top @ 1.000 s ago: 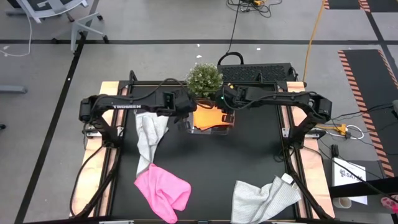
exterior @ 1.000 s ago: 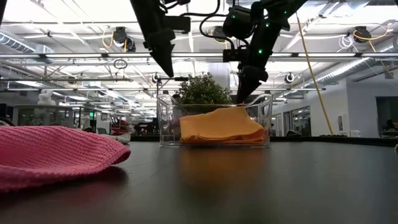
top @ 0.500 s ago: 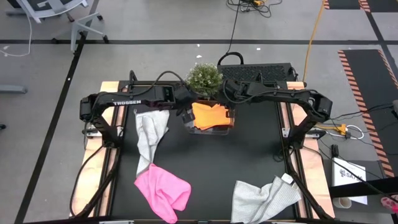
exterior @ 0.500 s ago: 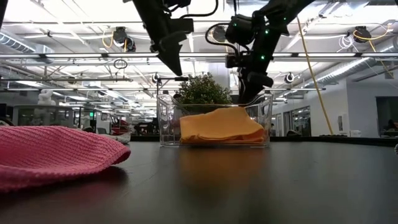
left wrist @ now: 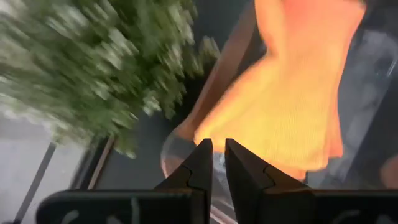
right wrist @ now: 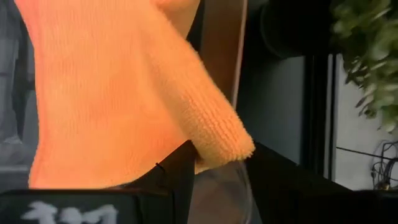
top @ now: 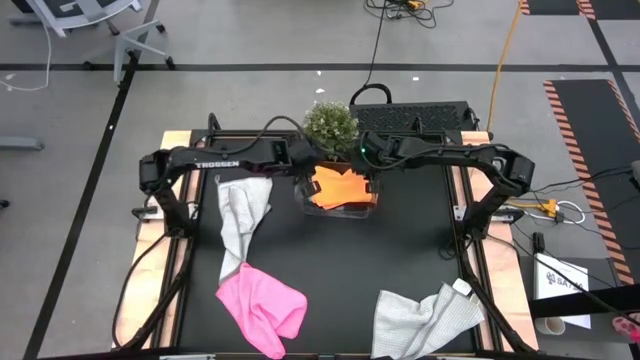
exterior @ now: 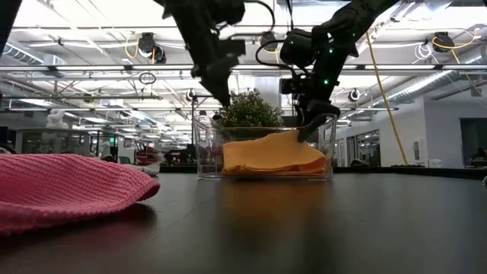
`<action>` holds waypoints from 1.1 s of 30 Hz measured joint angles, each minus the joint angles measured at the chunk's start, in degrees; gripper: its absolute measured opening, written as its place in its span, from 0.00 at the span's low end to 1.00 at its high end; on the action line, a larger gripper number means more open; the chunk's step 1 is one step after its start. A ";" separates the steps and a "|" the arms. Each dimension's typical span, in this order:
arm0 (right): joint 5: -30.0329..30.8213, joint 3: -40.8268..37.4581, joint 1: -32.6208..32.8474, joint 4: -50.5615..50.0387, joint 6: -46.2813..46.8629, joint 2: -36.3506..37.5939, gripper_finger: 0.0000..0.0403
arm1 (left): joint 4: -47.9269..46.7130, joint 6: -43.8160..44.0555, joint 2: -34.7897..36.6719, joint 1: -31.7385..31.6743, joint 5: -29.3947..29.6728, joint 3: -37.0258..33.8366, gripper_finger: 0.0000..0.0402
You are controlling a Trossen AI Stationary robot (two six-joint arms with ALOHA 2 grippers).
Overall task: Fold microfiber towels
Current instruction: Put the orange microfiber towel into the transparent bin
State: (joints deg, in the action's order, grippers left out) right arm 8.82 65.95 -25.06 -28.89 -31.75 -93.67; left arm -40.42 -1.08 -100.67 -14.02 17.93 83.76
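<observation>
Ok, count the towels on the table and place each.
4: orange towel in the clear tub; grey towel left; pink towel front-left; second grey towel front-right. More may be hidden.
</observation>
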 joint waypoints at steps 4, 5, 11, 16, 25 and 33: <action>0.04 0.00 0.37 1.38 -0.54 0.13 0.33 | 1.55 -0.42 -3.68 0.00 -0.64 0.00 0.12; 0.03 0.00 0.42 1.70 -0.89 0.38 0.33 | 1.62 -0.29 -4.58 0.00 -1.08 -0.02 0.12; 0.05 0.00 0.76 1.27 -1.30 1.25 0.33 | 1.77 -0.29 -6.63 0.00 -2.67 -0.02 0.12; 0.07 0.00 0.81 2.44 -1.22 1.83 0.33 | 4.75 -2.11 -6.52 -0.79 -2.52 -0.02 0.12; -0.01 0.00 0.81 2.38 1.09 2.02 0.31 | 7.70 -7.46 -8.44 -2.26 -0.95 0.02 0.12; -0.09 0.00 0.79 2.11 1.18 2.02 0.14 | 9.12 -17.69 -11.67 -2.37 -2.84 0.02 0.12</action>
State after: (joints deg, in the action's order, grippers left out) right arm 8.73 65.95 -24.27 -26.79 -30.57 -91.66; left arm -31.30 -18.77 -112.35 -16.39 15.10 83.79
